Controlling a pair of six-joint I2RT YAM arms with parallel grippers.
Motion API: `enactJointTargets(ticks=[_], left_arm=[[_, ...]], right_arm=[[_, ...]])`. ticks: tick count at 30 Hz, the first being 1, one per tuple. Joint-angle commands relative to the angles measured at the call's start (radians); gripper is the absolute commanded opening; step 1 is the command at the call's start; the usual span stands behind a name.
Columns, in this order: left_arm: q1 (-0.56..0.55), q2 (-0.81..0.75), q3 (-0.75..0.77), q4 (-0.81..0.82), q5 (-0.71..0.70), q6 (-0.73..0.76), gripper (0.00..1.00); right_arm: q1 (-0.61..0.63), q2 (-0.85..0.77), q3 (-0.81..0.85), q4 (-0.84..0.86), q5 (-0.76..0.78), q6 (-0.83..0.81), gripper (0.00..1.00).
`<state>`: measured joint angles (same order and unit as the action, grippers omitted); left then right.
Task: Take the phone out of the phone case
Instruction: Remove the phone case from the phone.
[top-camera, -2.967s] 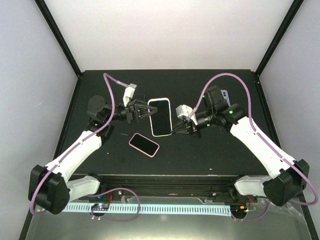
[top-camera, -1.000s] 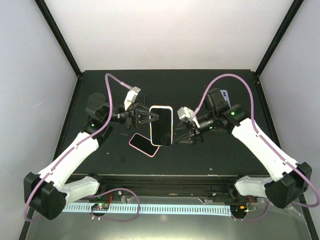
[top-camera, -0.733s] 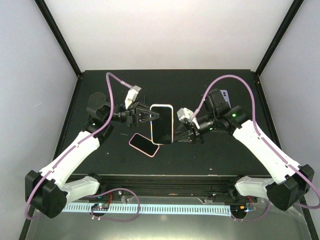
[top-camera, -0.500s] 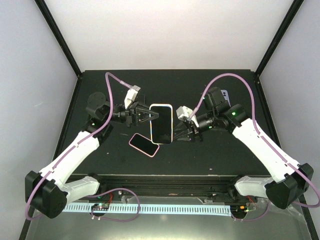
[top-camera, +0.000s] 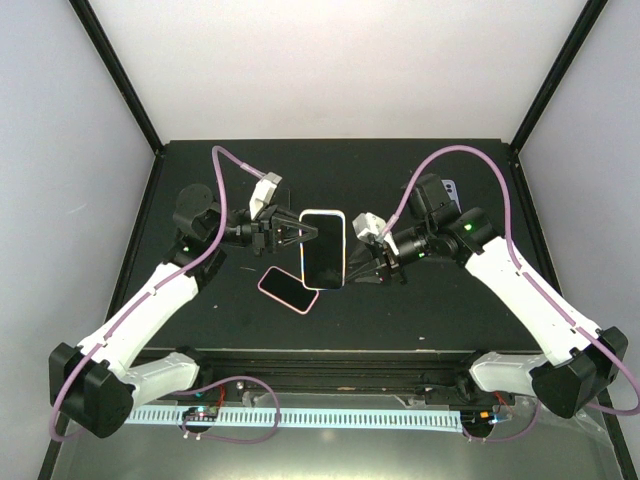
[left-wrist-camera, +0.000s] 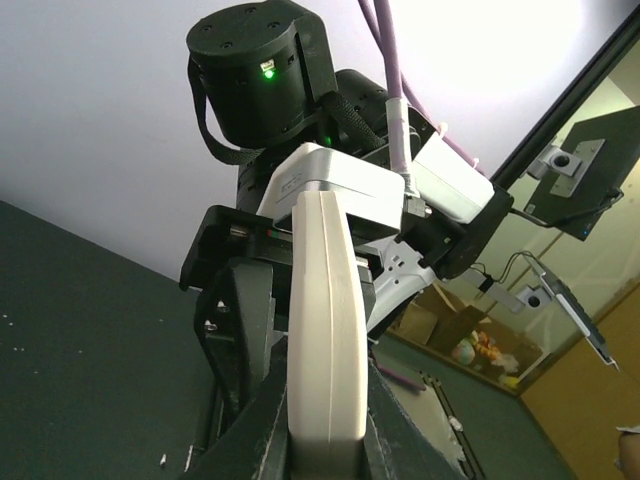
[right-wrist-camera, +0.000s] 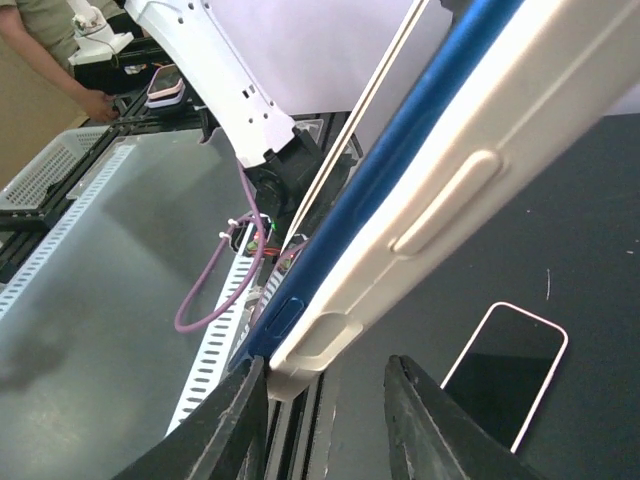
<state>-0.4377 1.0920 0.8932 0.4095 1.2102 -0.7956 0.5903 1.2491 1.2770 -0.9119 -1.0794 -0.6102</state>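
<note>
Left gripper (top-camera: 298, 232) is reaching in from the left and pinching the left long edge of the phone case (left-wrist-camera: 322, 330). In the left wrist view both fingers (left-wrist-camera: 250, 445) are pressing against the cream case edge, one on each side, so the jaws are standing narrow and clamped on it.

The phone (top-camera: 323, 252) is sitting partly in the case between the two grippers, screen facing up, over the middle of the table (top-camera: 420, 310). In the right wrist view it is hanging clear of the surface. That view is also showing the phone's blue side running along the cream case wall, and the phone's right long side is out of the case.

A second phone in a pink case (top-camera: 288, 289) is lying flat on the table, just near-left of the held one and partly under its near-left corner in the top view.

Right gripper (top-camera: 362, 266) is meeting the right long edge near the near corner. Its jaws are straddling that edge. One finger is lying against the case, and a gap is showing beside the other. Cannot tell whether it is gripping.
</note>
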Motion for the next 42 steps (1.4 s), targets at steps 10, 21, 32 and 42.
enactJointTargets(ticks=[10,21,32,42], left_arm=[[0.005,-0.023,0.023,0.139,0.110,-0.097,0.02],[0.004,-0.065,0.009,0.104,0.115,-0.090,0.02],[-0.015,-0.037,-0.150,0.287,-0.146,-0.188,0.01],[-0.024,0.028,-0.220,0.239,-0.368,-0.119,0.02]], right_arm=[[0.006,0.044,-0.005,0.102,0.141,-0.002,0.28],[0.006,0.116,0.010,0.269,0.234,0.157,0.27],[0.007,0.104,0.044,0.478,0.155,0.531,0.54],[0.005,0.116,-0.018,0.629,-0.006,0.815,0.38]])
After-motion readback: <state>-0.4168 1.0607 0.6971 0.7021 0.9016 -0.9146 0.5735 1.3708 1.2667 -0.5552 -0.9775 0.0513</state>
